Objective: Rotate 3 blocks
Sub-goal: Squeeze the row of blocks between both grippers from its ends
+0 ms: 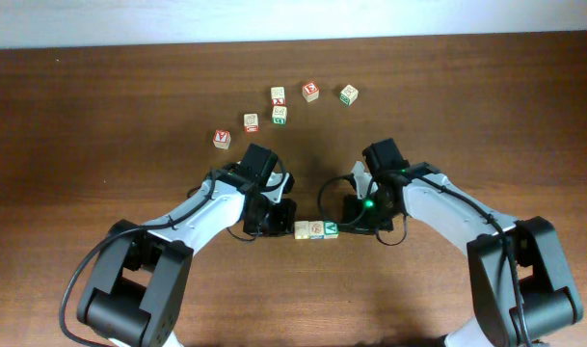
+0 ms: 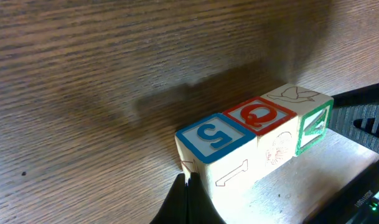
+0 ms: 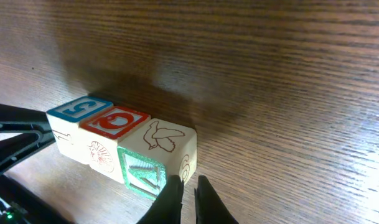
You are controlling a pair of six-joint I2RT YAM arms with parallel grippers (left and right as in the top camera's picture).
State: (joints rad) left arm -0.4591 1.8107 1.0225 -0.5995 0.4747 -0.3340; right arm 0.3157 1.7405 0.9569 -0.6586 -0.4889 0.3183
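3 blocks [image 3: 117, 121] touching in 1 row.

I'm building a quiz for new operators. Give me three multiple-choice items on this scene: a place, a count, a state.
1. Where does the row of three blocks lie? A) between the two grippers B) at the far table edge C) on an arm
2. How many loose cubes lie farther back? A) three B) six C) nine
3. How is the left gripper? A) wide open B) shut C) gripping a cube
Answers: 1 A, a gripper sits at each end of the row; 2 B, six show overhead; 3 B, its fingers meet, nothing between.
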